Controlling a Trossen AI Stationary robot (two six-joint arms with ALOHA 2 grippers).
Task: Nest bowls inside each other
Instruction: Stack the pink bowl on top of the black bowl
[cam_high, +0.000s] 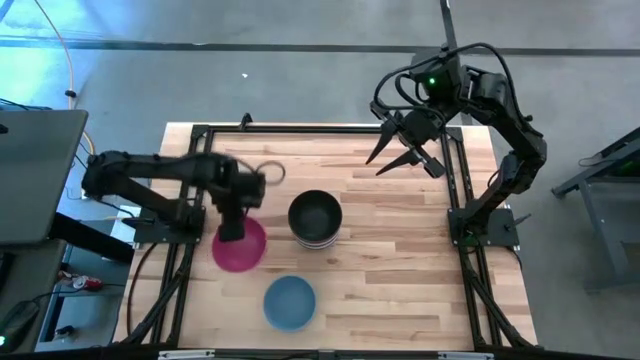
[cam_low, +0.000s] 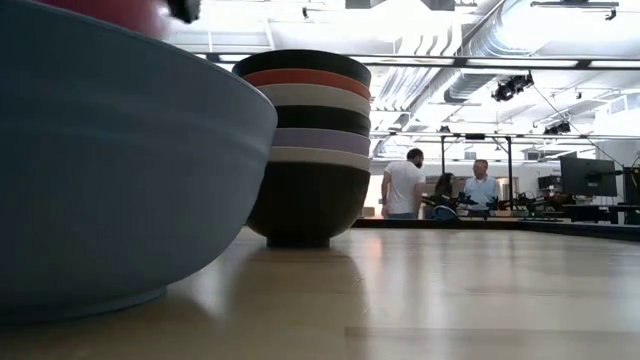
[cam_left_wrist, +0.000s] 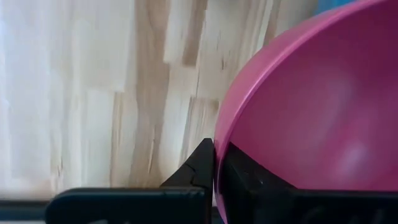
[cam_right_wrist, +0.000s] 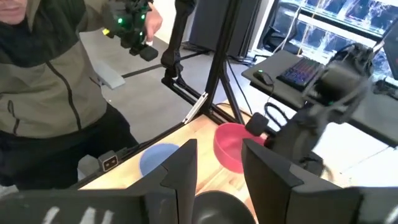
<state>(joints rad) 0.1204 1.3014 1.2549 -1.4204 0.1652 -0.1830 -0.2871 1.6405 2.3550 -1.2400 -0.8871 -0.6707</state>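
From above, a stack (cam_high: 315, 220) of nested bowls stands mid-bench (cam_high: 400, 280); the pink bowl (cam_high: 240, 246) and blue bowl (cam_high: 290, 302) remain apart from it. The low view shows seven in the stack, so I judge two left. In the left wrist view, the left tool (cam_left_wrist: 216, 171) is clamped on the pink rim. The right tool (cam_right_wrist: 219, 171) hangs open, empty.

Bowl in your left claw (cam_high: 232, 232): magenta pink bowl (cam_high: 243, 250)
Stack (cam_high: 315, 220) beside it: black on top, then red, white, black, lavender, white, black
Bowl nearest you: light blue bowl (cam_high: 290, 302)
Table (cam_high: 400, 260): pale wood grain
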